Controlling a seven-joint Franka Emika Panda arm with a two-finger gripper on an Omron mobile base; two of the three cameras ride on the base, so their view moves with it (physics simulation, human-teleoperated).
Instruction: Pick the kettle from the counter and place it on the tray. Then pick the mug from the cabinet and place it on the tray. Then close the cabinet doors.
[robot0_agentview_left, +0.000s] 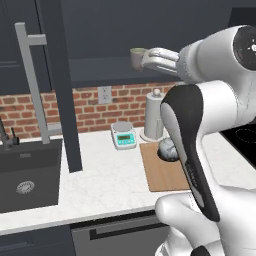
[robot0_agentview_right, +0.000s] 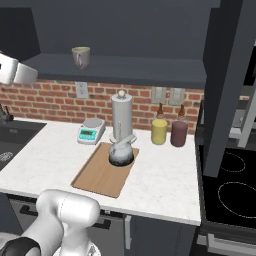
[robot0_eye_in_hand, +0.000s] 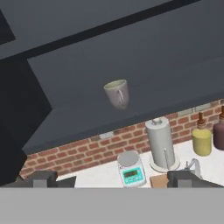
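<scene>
We see the kettle (robot0_agentview_right: 121, 152) sitting on the tray (robot0_agentview_right: 102, 172) on the counter (robot0_agentview_right: 165, 175). The mug (robot0_eye_in_hand: 117, 93) stands on the cabinet (robot0_eye_in_hand: 131, 65) shelf (doors open), apart from our gripper (robot0_eye_in_hand: 111, 178), whose jaws are spread wide, empty.

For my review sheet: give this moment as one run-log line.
kettle: on tray | mug: on cabinet shelf | gripper: open, empty, facing mug | doors: open
</scene>
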